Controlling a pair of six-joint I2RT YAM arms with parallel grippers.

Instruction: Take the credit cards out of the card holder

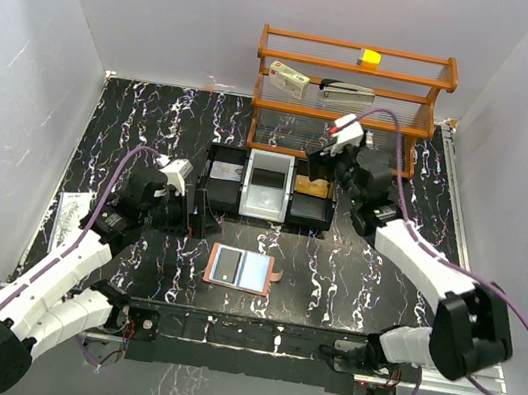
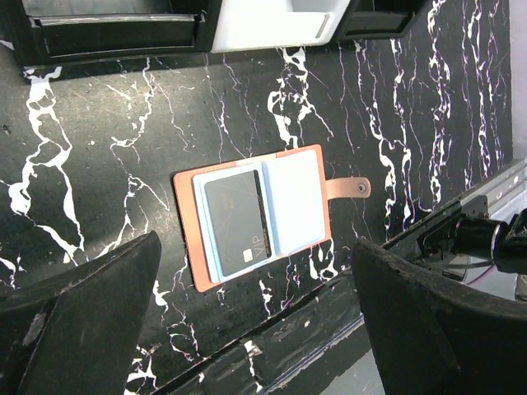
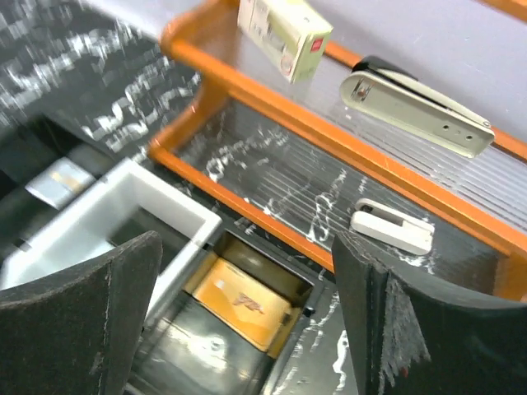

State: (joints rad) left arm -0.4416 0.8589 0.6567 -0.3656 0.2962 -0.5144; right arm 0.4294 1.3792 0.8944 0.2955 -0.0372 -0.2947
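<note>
One dark card (image 2: 237, 216) sits in the open card holder (image 1: 240, 270), near centre. An orange card (image 3: 243, 306) lies in the far black tray (image 1: 312, 216) beneath my right gripper (image 3: 243, 276), which is wide open and empty. My left gripper (image 2: 247, 329) is also gaping and empty; my right one should pinch the dark card next, I judge.

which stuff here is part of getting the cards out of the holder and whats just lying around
Part of the job:
- card holder, lying open
- dark card, in its pocket
- gold card, likely one already taken out
- right black tray, holding the gold card

Lying about:
- shelf
- box
- stapler
- yellow block
- paper at the left edge
</note>
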